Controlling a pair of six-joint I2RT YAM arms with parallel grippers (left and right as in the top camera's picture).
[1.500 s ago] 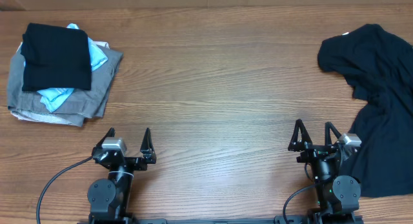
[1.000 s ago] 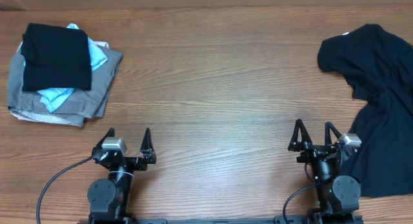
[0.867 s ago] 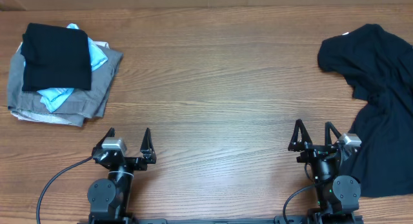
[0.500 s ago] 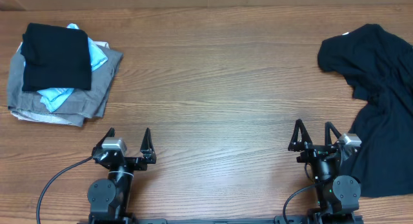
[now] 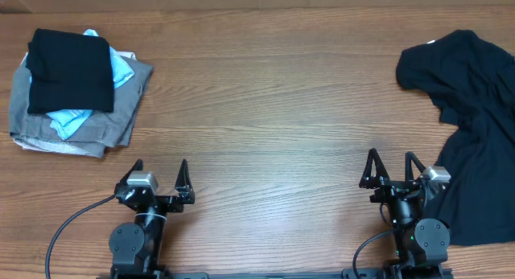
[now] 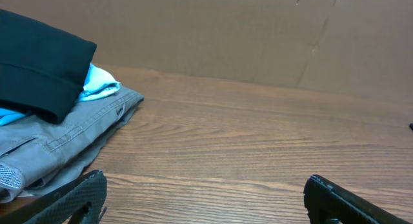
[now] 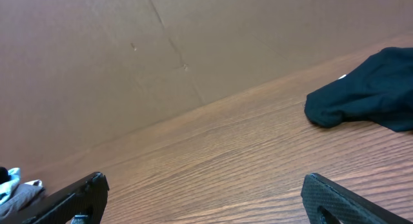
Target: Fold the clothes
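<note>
The black T-shirt [image 5: 471, 110] lies crumpled at the table's right side, with a small white label at its far edge; part of it shows in the right wrist view [image 7: 368, 98]. My right gripper [image 5: 392, 168] is open and empty at the front, just left of the shirt's lower part. Its fingers spread wide over bare wood in the right wrist view [image 7: 206, 198]. My left gripper [image 5: 161, 172] is open and empty at the front left, also over bare wood in the left wrist view [image 6: 206, 201].
A pile of folded clothes stands at the back left: a black garment [image 5: 71, 70] on a light-blue one [image 5: 72, 118] on a grey one [image 5: 105, 126]. The pile shows in the left wrist view [image 6: 45, 121]. A cardboard wall [image 6: 226, 37] backs the table.
</note>
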